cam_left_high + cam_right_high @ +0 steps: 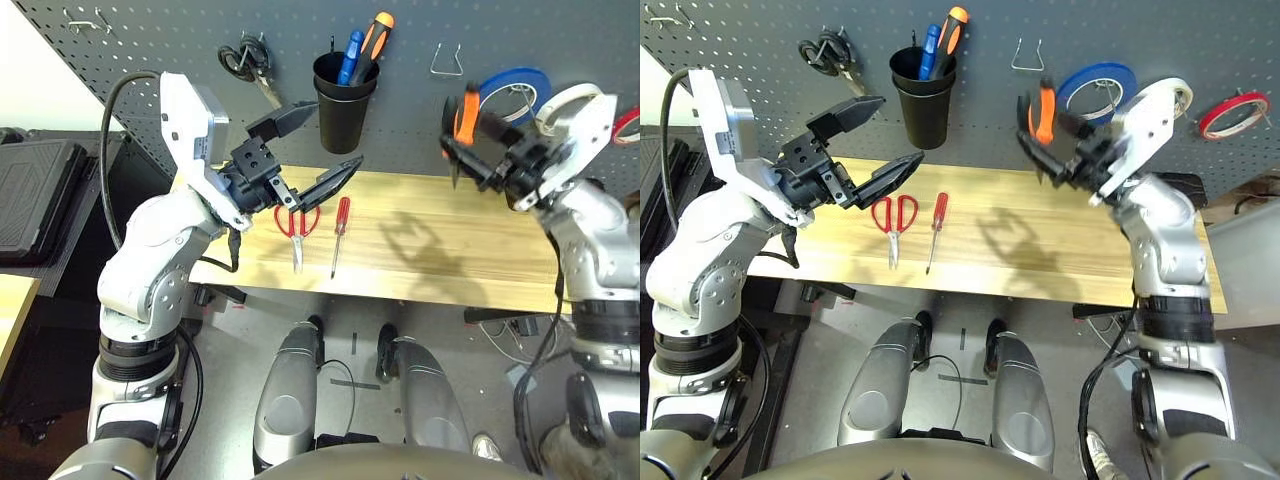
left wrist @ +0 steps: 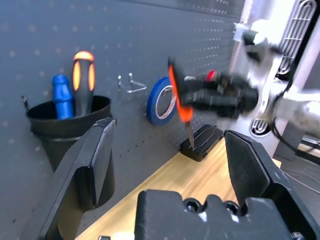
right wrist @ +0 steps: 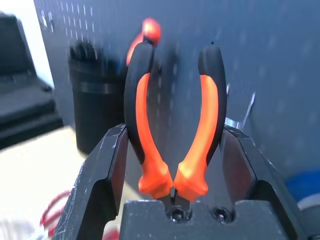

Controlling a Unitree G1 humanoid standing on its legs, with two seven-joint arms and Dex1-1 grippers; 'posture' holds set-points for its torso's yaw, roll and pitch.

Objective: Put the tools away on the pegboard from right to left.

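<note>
My right gripper (image 1: 464,142) is shut on the orange-and-black-handled pliers (image 1: 466,114), holding them upright in the air close to the dark grey pegboard (image 1: 150,40), left of the blue tape roll. In the right wrist view the pliers (image 3: 175,135) stand between the two fingers. The thin red tape ring (image 1: 1234,114) hangs on the pegboard at the far right. On the table lie the red-handled scissors (image 1: 297,225) and, just right of them, the slim red-handled screwdriver (image 1: 340,235). My left gripper (image 1: 330,140) hovers open above the scissors, holding nothing.
A black cup holder (image 1: 345,100) on the pegboard holds a blue tool and an orange-and-black screwdriver. Black-handled scissors (image 1: 245,62) hang left of it. An empty metal hook (image 1: 446,60), a blue tape roll (image 1: 515,90) and a white tape roll (image 1: 570,105) sit to the right. The wooden table (image 1: 430,240) stretches below.
</note>
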